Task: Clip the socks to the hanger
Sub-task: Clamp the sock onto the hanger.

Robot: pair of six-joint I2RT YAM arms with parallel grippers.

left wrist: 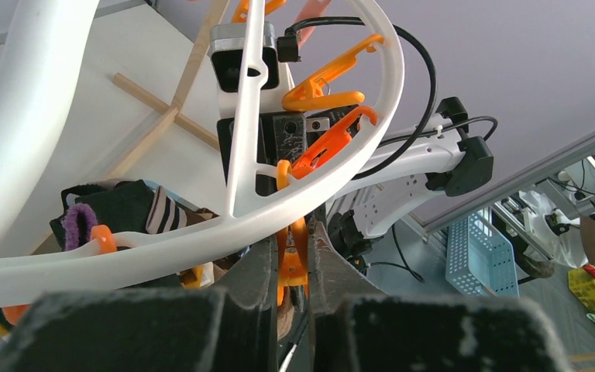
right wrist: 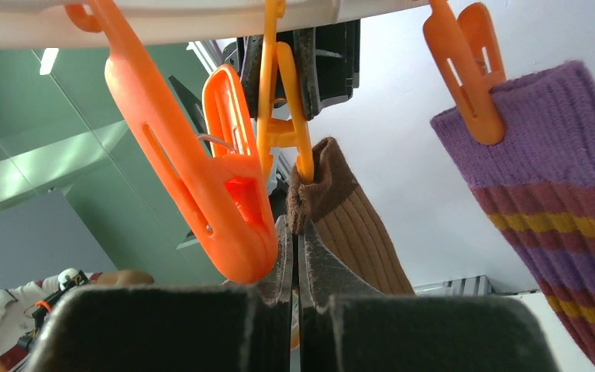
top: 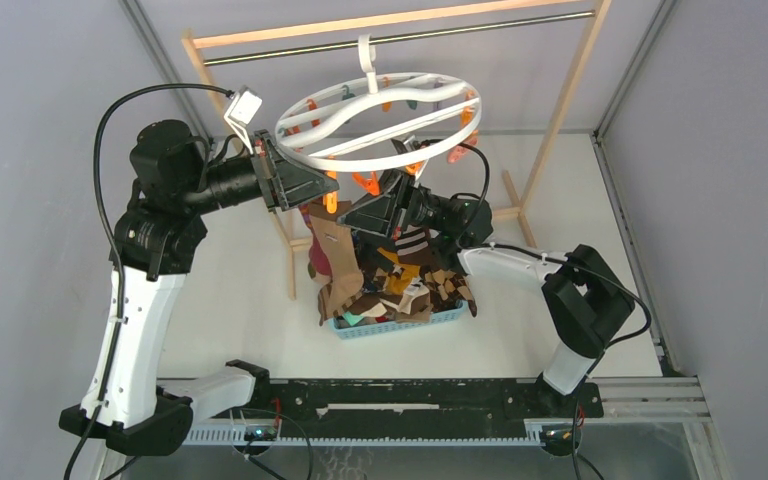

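Observation:
The white ring hanger hangs by its hook from the rack's rod, with orange clothespins dangling from it. My left gripper reaches under the ring; in the left wrist view it is shut on an orange clothespin. My right gripper, also in its wrist view, is shut on the cuff of a brown ribbed sock. The cuff sits at the tip of that orange clothespin. The sock hangs down in the top view. A purple striped sock hangs clipped on another orange pin.
A light-blue basket heaped with mixed socks stands below the hanger. The wooden-framed rack with its metal rod spans the back. A larger orange pin hangs just left of my right fingers. Grey walls close both sides.

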